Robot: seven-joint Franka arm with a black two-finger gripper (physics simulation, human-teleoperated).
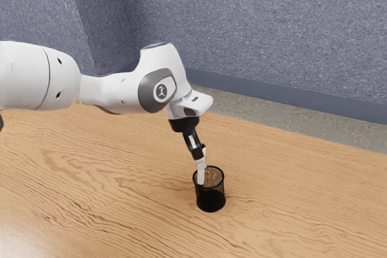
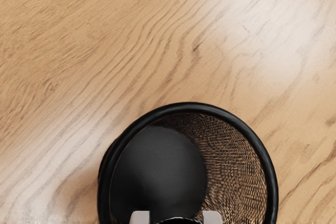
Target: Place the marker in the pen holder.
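A black two-finger gripper (image 1: 199, 156) pinched a white marker (image 1: 201, 175) over a black mesh pen holder (image 1: 211, 202) on a wood-grain table (image 1: 97, 179), coming from the holder's 11 o'clock in the exterior view. The marker's lower end dipped inside the mouth, toward 9 o'clock.

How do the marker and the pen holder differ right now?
The marker is mostly white, while the holder is black mesh.
The marker is a slim stick; the holder is a much wider, open-topped round cup.
The marker is held in my gripper, whereas the holder stands on the table.
Both are roughly upright.
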